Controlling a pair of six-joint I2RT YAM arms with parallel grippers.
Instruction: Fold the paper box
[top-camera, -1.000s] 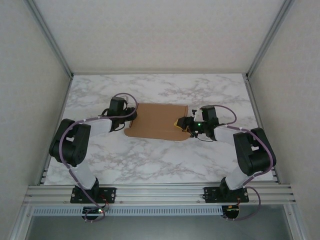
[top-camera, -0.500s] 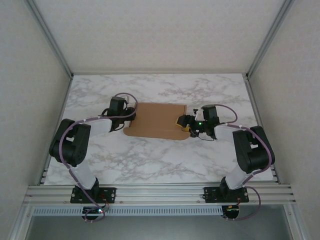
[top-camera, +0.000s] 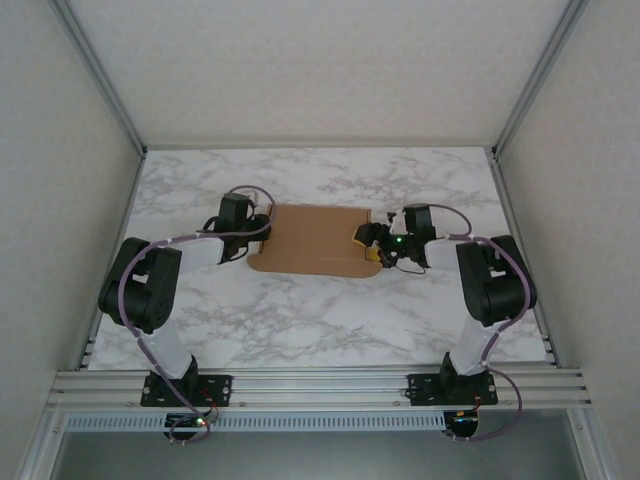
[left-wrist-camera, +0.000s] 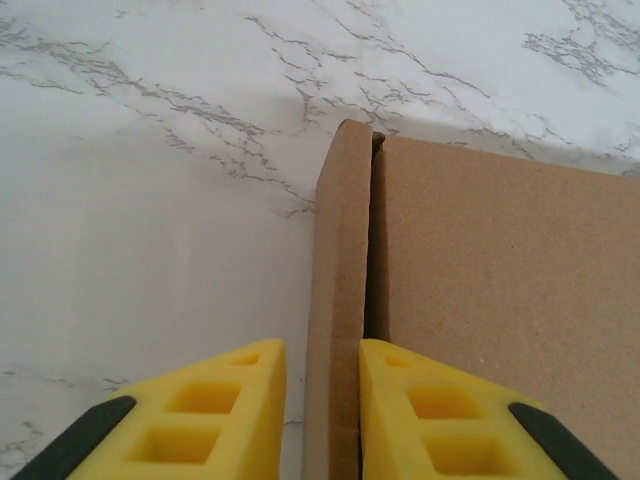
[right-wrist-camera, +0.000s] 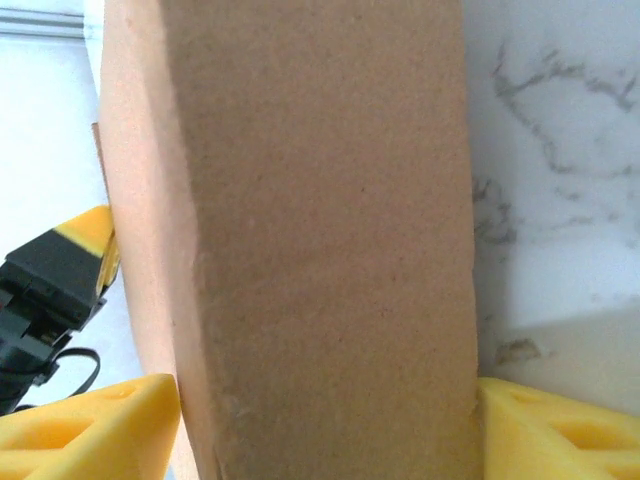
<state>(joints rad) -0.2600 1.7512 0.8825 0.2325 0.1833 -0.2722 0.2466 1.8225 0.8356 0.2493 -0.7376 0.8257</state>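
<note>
left end effector (left-wrist-camera: 320, 352) nearly closed, right end effector (right-wrist-camera: 325, 392) wide

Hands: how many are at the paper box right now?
2. The left hand pinches the paper box by its left-edge flap; the right hand straddles its right-edge flap, grip uncertain.

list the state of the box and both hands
paper box, partly folded, base flat, left end flap standing up
left hand, shut on the box's left flap
right hand, wide around the box's right end, grip unclear
</note>
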